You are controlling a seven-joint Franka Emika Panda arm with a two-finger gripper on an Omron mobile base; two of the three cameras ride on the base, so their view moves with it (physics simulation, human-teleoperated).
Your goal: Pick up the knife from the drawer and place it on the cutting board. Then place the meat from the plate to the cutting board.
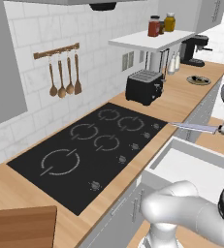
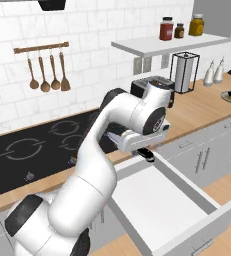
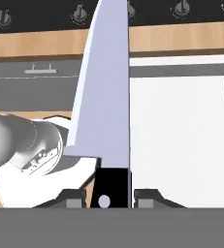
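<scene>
while the knife (image 3: 104, 97) is held by its black handle in the tightly closed gripper (image 3: 104, 199), above the open white drawer (image 3: 181, 140), it could slip or swing, since the smooth silver blade is long and pointed. the flat wooden cutting board (image 1: 21, 226) is far off.

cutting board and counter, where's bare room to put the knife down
The cutting board, at the counter's near-left end, shows bare wood, and so does the strip between the cooktop and the plate. The back is crowded: toaster, bottles, coffee machine. The gripper holds the knife over the open drawer.
</scene>
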